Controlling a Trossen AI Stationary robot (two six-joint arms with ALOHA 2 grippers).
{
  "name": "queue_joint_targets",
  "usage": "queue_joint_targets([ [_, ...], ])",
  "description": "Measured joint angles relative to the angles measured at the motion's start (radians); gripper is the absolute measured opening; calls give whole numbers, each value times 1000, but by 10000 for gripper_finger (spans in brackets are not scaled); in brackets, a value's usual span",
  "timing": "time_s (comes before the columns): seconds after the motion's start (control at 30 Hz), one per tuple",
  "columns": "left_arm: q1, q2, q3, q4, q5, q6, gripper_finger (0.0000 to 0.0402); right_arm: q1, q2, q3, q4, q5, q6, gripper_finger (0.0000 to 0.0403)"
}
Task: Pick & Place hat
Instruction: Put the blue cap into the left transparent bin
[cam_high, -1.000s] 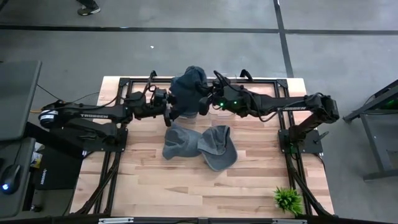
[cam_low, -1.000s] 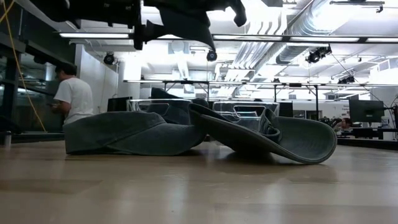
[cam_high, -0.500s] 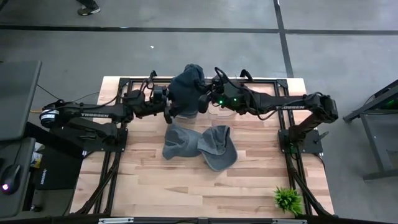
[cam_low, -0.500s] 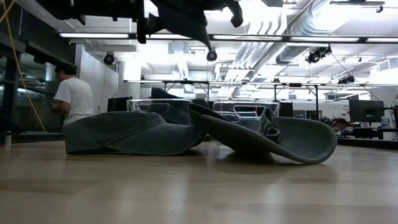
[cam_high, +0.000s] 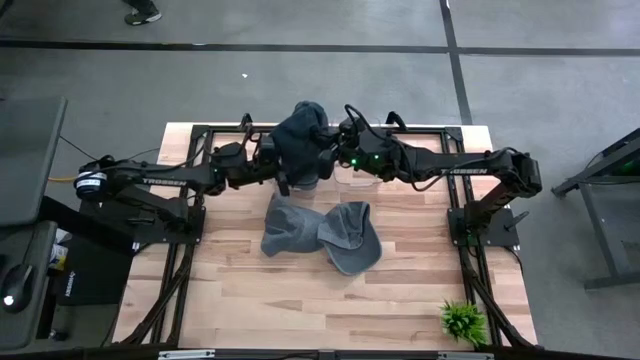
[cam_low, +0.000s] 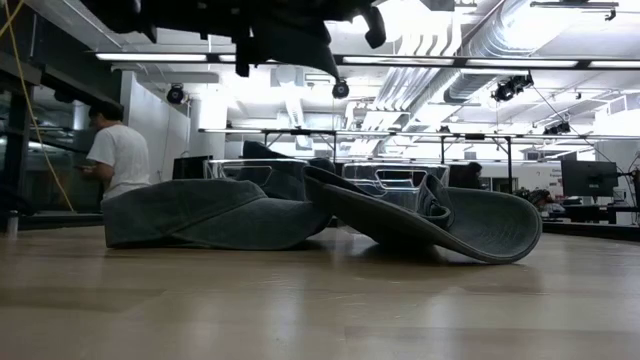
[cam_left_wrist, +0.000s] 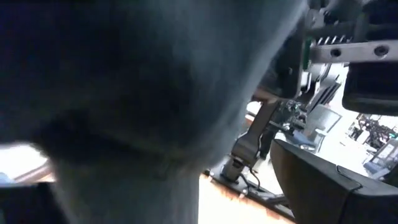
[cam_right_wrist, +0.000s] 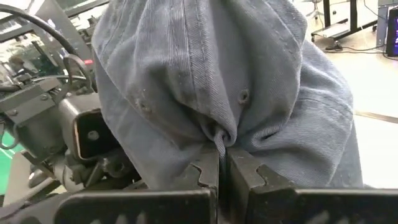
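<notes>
A blue-grey corduroy hat (cam_high: 300, 140) hangs in the air over the table's far middle, between my two grippers. My right gripper (cam_right_wrist: 222, 168) is shut on its cloth, coming from the table's right. My left gripper (cam_high: 283, 172) comes level from the left; its fingers stand wide under the hat's lower rim, and one shows plainly beside the cloth. Two more hats of the same kind lie on the table below: one (cam_high: 288, 228) on its rim, the other (cam_high: 350, 237) leaning against it with its opening up. My right gripper pinches a gathered fold of the hat's crown (cam_right_wrist: 219, 138) between its two fingers. The fingers come level from the table's right. The hat stands above and around the fingertips, clear of the table. My left gripper is partly draped by the hat's lower rim (cam_right_wrist: 124, 140); the cloth is between its open fingers, one of them in plain view.
A black metal frame (cam_high: 200, 130) runs round the wooden table. A clear box (cam_low: 390, 178) stands at the far side behind the lying hats. A small green plant (cam_high: 462, 320) sits at the near right corner. A person (cam_low: 118, 155) stands in the room beyond.
My left gripper has moved toward the table's right and far edge, closing in on the held hat until the cloth is between its open fingers. The hat stays aloft in my right gripper. The two hats on the table have not moved.
</notes>
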Motion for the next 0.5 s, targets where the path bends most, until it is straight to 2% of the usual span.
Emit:
queue_joint_targets([
  [0.13,0,10,25,0,-6,0,298,0,0,0,0,1,-2,0],
  [0.23,0,21,30,-14,-18,-1,269,0,0,0,-3,-4,-3,0],
  [0.37,0,21,30,-29,-33,-1,205,0,0,0,-9,-8,-4,0],
  [0.5,0,21,30,-28,-34,-1,118,0,0,0,-12,-8,-4,0],
])
